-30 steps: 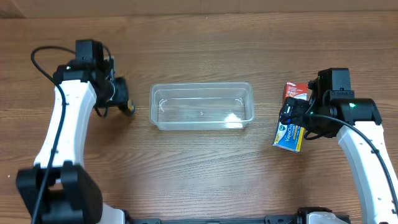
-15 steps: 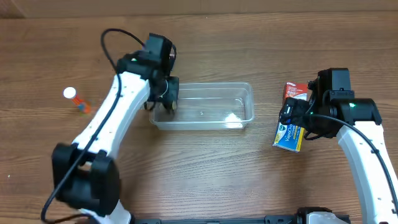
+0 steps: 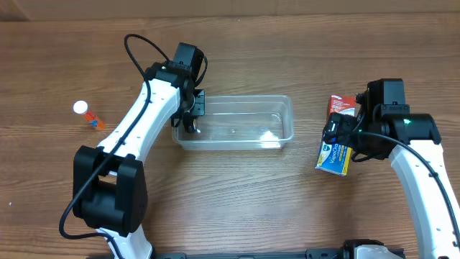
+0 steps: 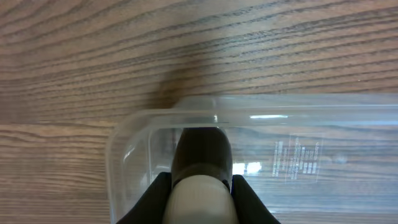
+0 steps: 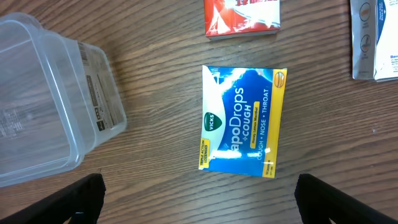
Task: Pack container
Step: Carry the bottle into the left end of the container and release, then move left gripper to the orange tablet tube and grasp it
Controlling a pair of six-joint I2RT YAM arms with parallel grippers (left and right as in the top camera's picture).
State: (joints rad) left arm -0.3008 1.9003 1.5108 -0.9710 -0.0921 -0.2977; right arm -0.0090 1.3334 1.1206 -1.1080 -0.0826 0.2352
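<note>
The clear plastic container (image 3: 237, 99) lies at the table's middle; it also shows in the left wrist view (image 4: 280, 102) and the right wrist view (image 5: 37, 112). My left gripper (image 3: 192, 119) is shut on a dark bottle with a pale cap (image 4: 200, 168) and holds it over the container's left end, inside the rim. My right gripper (image 3: 343, 137) is open and empty, its fingers (image 5: 202, 199) spread wide above a blue and yellow Vicks VapoDrops box (image 5: 242, 121) that lies flat on the table to the right of the container.
A red box (image 3: 340, 106) lies just beyond the blue box, also in the right wrist view (image 5: 242, 17). A white box (image 5: 373, 40) sits at the far right. A small orange bottle with a white cap (image 3: 88, 115) lies at the left.
My left arm has swung right from the table's left side to the container's left end with the dark bottle in its jaws, uncovering the small orange bottle. The right arm has not moved.
</note>
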